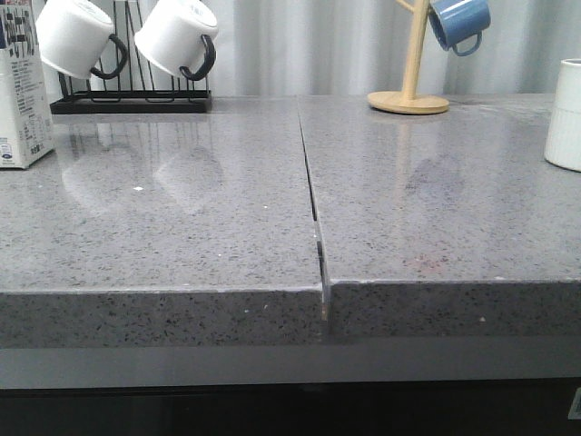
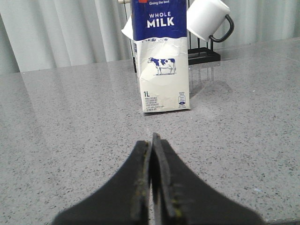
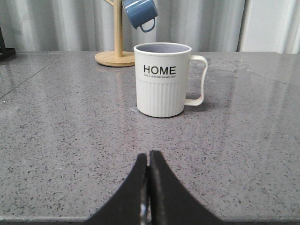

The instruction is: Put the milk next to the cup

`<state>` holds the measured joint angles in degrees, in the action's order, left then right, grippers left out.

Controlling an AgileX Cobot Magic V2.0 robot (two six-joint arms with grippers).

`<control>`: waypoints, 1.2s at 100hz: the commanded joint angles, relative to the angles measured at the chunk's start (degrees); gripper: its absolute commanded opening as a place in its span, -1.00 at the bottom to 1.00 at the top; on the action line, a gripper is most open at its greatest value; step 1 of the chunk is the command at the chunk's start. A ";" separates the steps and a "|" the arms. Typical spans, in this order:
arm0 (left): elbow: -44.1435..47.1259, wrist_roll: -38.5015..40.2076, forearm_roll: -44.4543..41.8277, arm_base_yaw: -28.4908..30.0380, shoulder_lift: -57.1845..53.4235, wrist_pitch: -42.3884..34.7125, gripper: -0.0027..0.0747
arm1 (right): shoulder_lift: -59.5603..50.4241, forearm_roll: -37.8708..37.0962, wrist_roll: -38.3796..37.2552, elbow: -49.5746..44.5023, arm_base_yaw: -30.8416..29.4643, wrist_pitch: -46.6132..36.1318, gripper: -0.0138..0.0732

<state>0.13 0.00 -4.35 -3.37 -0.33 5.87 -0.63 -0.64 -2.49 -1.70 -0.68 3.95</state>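
Note:
The milk carton (image 2: 161, 56) stands upright on the grey counter, white with a blue "WHOLE MILK" band and a cow picture; in the front view it (image 1: 23, 86) is at the far left edge, partly cut off. The white "HOME" cup (image 3: 164, 79) stands upright, handle to one side; in the front view only its side (image 1: 565, 116) shows at the far right edge. My left gripper (image 2: 151, 143) is shut and empty, well short of the carton. My right gripper (image 3: 149, 157) is shut and empty, short of the cup. Neither gripper shows in the front view.
A black rack (image 1: 132, 102) with two rounded white mugs (image 1: 177, 38) with black handles stands at the back left, behind the milk. A wooden mug tree (image 1: 410, 95) with a blue mug (image 1: 458, 23) stands at the back right. A seam (image 1: 313, 204) splits the counter down the middle.

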 commanded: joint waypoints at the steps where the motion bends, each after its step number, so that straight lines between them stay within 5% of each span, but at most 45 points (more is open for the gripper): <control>1: 2.37 0.45 0.45 0.13 -1.84 -4.82 -0.99 | -1.10 -0.38 0.26 1.16 -0.27 -4.56 -0.84; 71: 2.37 0.45 0.45 0.13 -1.84 -4.82 -0.99 | -0.49 -0.38 0.26 7.42 -0.27 -0.42 -0.84; 99: 2.37 0.45 0.45 0.13 -1.84 -4.82 -0.99 | 8.73 -0.38 0.26 17.38 -0.27 6.28 -0.84; 120: 2.37 0.45 0.45 0.13 -1.84 -4.82 -0.99 | 16.28 -0.38 0.26 17.93 -0.22 2.63 -0.83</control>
<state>0.13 0.00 -4.35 -3.37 -0.33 5.87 11.82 -0.64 -2.57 14.17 -0.68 12.66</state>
